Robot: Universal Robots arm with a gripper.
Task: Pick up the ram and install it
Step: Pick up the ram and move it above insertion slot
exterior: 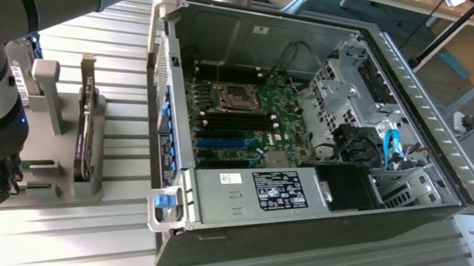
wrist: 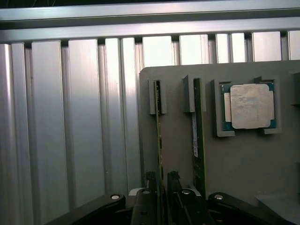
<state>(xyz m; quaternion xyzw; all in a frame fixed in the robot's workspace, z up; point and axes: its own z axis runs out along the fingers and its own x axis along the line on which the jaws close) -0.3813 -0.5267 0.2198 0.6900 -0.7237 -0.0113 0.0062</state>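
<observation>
Gripper (wrist: 161, 182) straddling the ram (wrist: 159, 136), which stands on edge in grey holder (wrist: 243, 164), clamped or released cannot be told, second memory stick (wrist: 197, 136) just beside gripper, CPU (wrist: 251, 105) farther off.

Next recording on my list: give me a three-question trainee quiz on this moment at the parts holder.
1. True or false: the black gripper is down at the grey slotted holder, jaws open astride one thin green ram stick.
2. How many ram sticks stand on edge in the holder?
3. What lies in the holder's square recess? A) a fan B) a square silver-topped processor chip C) a hard drive
Key: 1 true; 2 two; 3 B.
</observation>
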